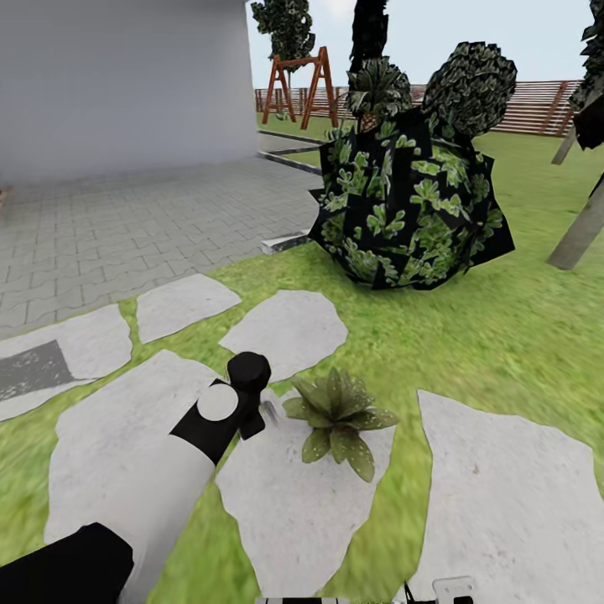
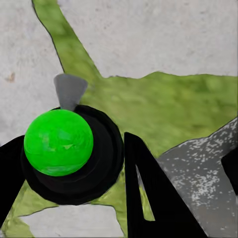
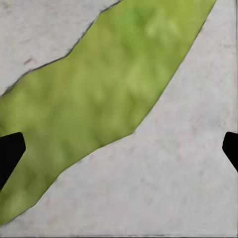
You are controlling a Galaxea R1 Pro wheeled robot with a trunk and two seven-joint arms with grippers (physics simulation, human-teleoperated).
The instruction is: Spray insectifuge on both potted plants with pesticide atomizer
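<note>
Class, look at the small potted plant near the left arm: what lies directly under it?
The potted plant sits where a grey stepping stone meets the grass. Its leaves cover the pot and the ground beneath.

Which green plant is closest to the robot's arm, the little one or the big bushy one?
The little potted plant, a low rosette of pointed, speckled leaves among the stepping stones, right beside the left arm's end. The big dark blocky bush stands much farther back on the lawn.
</note>
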